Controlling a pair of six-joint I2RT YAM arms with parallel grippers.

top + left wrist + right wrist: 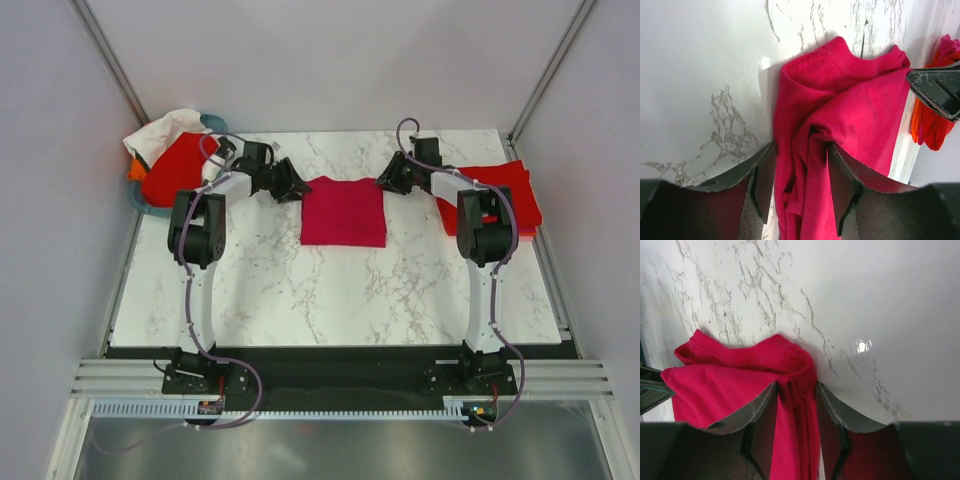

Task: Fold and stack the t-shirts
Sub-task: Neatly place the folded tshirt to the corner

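Fold in hand: crimson t-shirt (344,211) lies mid-way across the table (300,290), the grippers at its two far corners.
Left gripper (296,187) and right gripper (384,182) each have bunched cloth between their part-open jaws. Next move, likely: lift both corners evenly and draw them nearward, keeping edges square.

Arms stretched forward; left end effector (801,152) part open, right end effector (796,390) closing.

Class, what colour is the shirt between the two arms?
The shirt is crimson-pink, clearest in the left wrist view.
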